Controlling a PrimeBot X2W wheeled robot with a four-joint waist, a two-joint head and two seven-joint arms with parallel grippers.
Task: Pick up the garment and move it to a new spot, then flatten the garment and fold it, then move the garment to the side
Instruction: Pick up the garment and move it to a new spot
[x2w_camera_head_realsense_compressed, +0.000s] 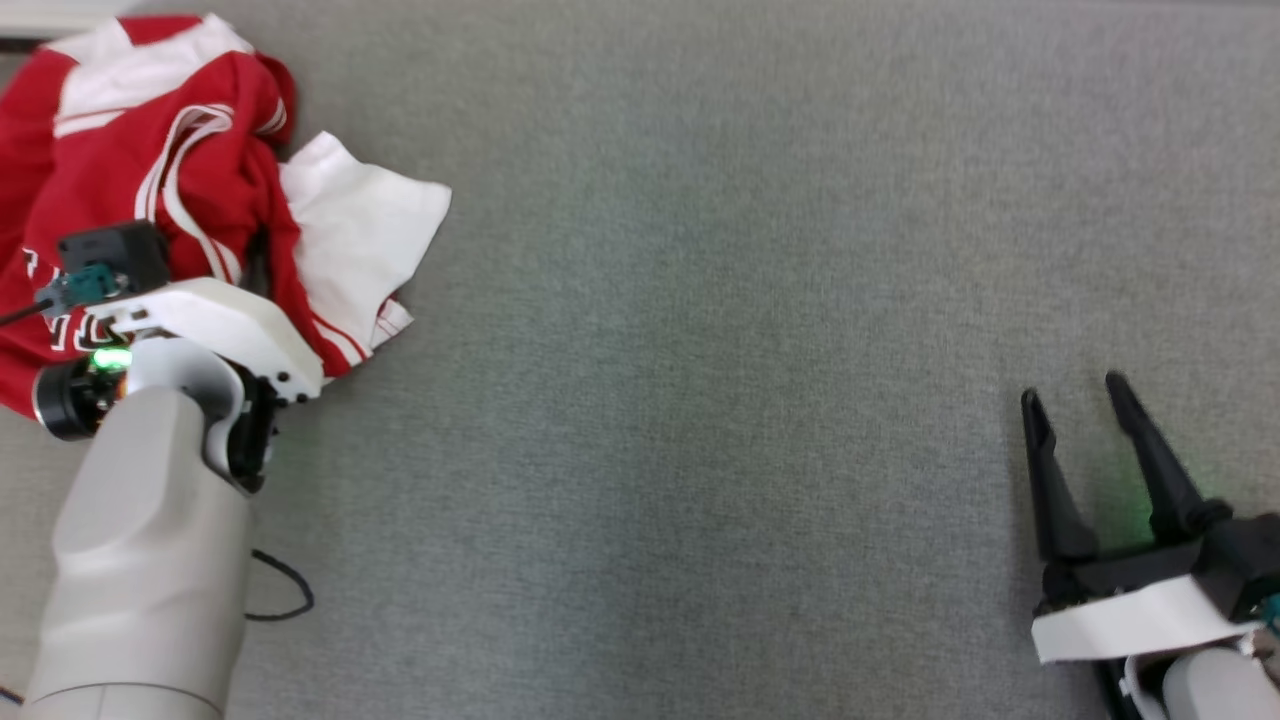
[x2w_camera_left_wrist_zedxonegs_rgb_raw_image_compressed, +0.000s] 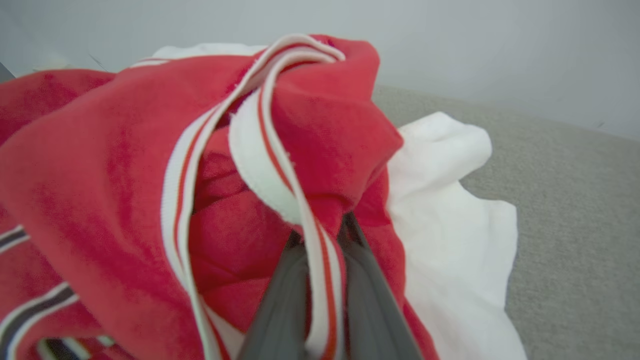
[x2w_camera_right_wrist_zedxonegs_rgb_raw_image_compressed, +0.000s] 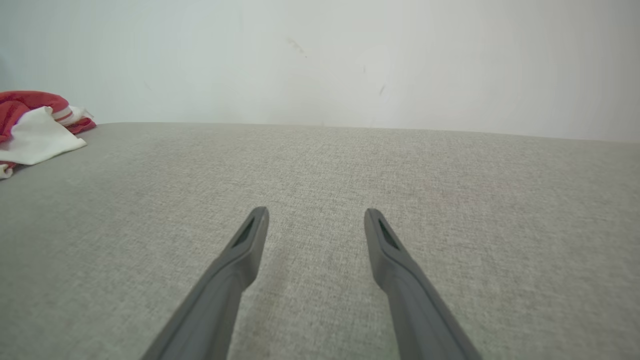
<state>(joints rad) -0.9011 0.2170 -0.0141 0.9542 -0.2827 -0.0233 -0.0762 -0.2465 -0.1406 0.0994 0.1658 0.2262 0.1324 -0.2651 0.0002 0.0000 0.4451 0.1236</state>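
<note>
Pinching striped trim (x2w_camera_left_wrist_zedxonegs_rgb_raw_image_compressed: 257, 155) on the crumpled garment (x2w_camera_head_realsense_compressed: 200, 130), the left gripper (x2w_camera_left_wrist_zedxonegs_rgb_raw_image_compressed: 322, 226) starts the pickup while the right gripper (x2w_camera_head_realsense_compressed: 1070, 388) rests open; moving, flattening, folding remain.

Red garment (x2w_camera_head_realsense_compressed: 200, 130), white panels, striped trim; plain grey surface (x2w_camera_head_realsense_compressed: 700, 400)

A bench (x2w_camera_head_realsense_compressed: 720, 380) covered in grey woven cloth meets a pale wall (x2w_camera_right_wrist_zedxonegs_rgb_raw_image_compressed: 350, 60) at its far edge. 1 crumpled red garment (x2w_camera_head_realsense_compressed: 120, 170) with white panels and striped trim lies heaped at its far left, a white flap spread flat on the cloth.
</note>
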